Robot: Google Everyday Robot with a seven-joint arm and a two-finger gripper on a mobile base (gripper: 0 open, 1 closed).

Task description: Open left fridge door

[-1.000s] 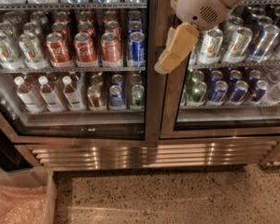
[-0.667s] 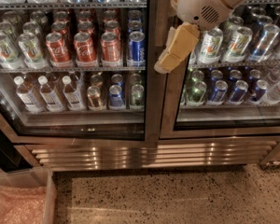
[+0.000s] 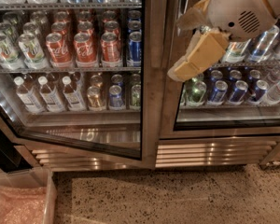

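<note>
The left fridge door (image 3: 151, 78) is a tall glass pane in a wide brushed-steel frame. Red and blue cans and clear bottles show through it. Its lower edge slants down to the right, so its right side stands out from the cabinet, slightly ajar. My gripper (image 3: 189, 50), beige under a white wrist, hangs at the upper right. It is just right of the steel strip between the doors and in front of the right glass door (image 3: 233, 120). I cannot see it holding the left door.
The right door shows green-silver and blue cans. A steel grille (image 3: 210, 153) runs along the fridge base above a speckled floor (image 3: 168, 195). A clear plastic bin (image 3: 23, 202) with pink wrap sits at the bottom left.
The left door has swung out from shut to slightly ajar, its bottom edge now slanted. The gripper sits a little further right, over the right door.
</note>
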